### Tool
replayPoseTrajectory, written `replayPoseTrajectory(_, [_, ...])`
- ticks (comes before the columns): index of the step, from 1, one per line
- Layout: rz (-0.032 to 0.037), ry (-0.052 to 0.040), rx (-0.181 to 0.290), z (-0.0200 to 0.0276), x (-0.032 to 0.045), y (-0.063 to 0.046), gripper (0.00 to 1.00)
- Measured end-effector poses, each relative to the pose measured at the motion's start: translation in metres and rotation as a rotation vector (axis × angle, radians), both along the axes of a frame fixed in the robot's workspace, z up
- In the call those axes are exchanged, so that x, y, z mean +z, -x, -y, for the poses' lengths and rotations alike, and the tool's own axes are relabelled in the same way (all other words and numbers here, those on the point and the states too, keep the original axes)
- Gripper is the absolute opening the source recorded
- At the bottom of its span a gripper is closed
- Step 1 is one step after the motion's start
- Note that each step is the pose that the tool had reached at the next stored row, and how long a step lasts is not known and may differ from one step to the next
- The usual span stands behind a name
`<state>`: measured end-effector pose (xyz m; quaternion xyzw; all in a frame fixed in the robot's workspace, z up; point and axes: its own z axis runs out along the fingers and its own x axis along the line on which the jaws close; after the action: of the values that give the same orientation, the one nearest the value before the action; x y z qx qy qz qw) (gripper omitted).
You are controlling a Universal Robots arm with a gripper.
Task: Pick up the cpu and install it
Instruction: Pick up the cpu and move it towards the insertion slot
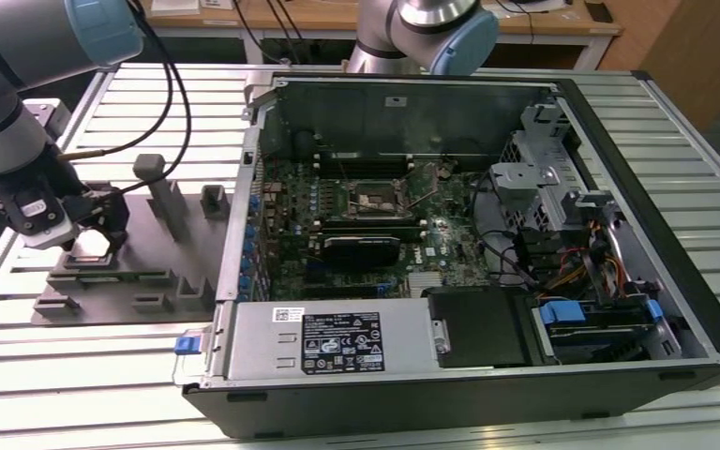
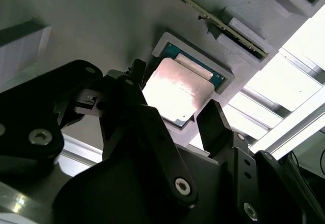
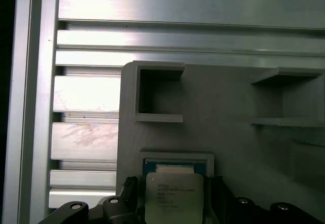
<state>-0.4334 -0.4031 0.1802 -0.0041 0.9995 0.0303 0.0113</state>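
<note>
A slotted aluminium table (image 1: 72, 375) carries everything, its pale ribs running across under the work. In the exterior view an open computer case (image 1: 460, 225) fills the middle, with the black socket (image 1: 373, 199) on its motherboard near the centre. At nine o'clock from the case lies a grey fixture tray (image 1: 147, 281). At twelve o'clock, behind the table, stands a wooden desk (image 1: 322, 19), and at one o'clock there is a wooden panel (image 1: 697, 47).

The gripper (image 1: 91, 234) hangs low over the tray's nine o'clock end. In both wrist views the cpu (image 2: 172, 87) (image 3: 174, 196) lies flat in a shallow square recess of the tray (image 3: 228, 107), silver top up. The black fingers (image 2: 210, 115) stand spread, one on each side of the chip, with a narrow gap to its edges, so the claw grips nothing.
</note>
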Motion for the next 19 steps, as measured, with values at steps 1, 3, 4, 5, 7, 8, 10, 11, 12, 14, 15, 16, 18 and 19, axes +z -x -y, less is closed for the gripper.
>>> replayPoseTrajectory(1, [0.0000,0.0000,0.000,0.0000,0.0000,0.0001,0.68])
replayPoseTrajectory(3, [0.0000,0.0000,-0.006,0.0000,0.0000,0.0001,0.68])
replayPoseTrajectory(4, [0.0000,0.0000,-0.014,0.0000,0.0000,0.0001,0.68])
replayPoseTrajectory(5, [-0.0001,0.0001,-0.023,0.0000,0.0000,0.0001,0.68])
replayPoseTrajectory(7, [-0.0001,0.0001,-0.036,0.0000,0.0000,0.0003,0.68])
replayPoseTrajectory(8, [-0.0001,0.0001,-0.040,0.0000,0.0000,0.0004,0.68])
replayPoseTrajectory(10, [0.0000,-0.0001,-0.040,0.0000,0.0000,0.0004,0.68])
replayPoseTrajectory(11, [0.0002,-0.0002,-0.040,0.0000,0.0000,0.0004,0.68])
replayPoseTrajectory(12, [0.0002,-0.0002,-0.040,0.0000,0.0002,0.0004,0.68])
replayPoseTrajectory(14, [0.0005,-0.0001,-0.040,0.0000,0.0005,0.0004,0.68])
replayPoseTrajectory(15, [0.0006,-0.0001,-0.040,0.0000,0.0007,0.0005,0.68])
replayPoseTrajectory(16, [0.0008,0.0000,-0.041,0.0000,0.0009,0.0006,0.68])
replayPoseTrajectory(18, [0.0018,0.0000,-0.041,0.0000,0.0009,0.0015,0.68])
replayPoseTrajectory(19, [0.0024,-0.0001,-0.041,0.0000,0.0009,0.0017,0.68])
